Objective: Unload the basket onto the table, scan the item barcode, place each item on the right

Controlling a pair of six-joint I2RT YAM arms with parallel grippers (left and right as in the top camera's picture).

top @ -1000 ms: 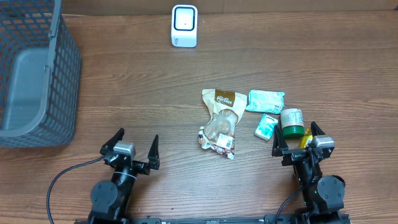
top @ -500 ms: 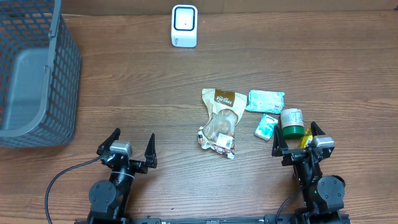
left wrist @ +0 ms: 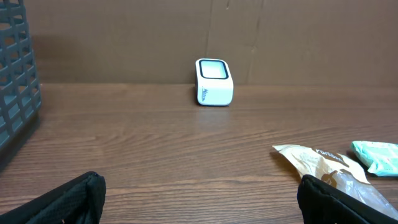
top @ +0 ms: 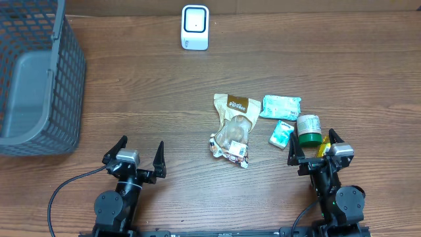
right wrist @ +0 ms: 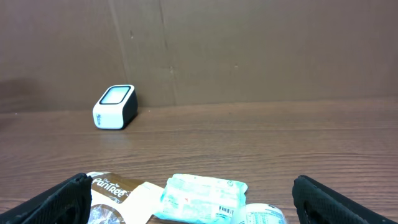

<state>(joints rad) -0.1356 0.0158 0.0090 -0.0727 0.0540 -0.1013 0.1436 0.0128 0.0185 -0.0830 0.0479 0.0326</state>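
Left end effector [top: 143, 141] sits slightly farther left than 1 second ago.

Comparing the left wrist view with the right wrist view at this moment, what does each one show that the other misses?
Left wrist only: the grey mesh basket at the left edge, and the left claw, open. Right wrist only: the right claw, open, and a white-labelled item at the bottom edge, too cut off to identify. Both: the white scanner standing at the far side of the wooden table, the brown snack bag and the teal packet, with neither claw touching them.
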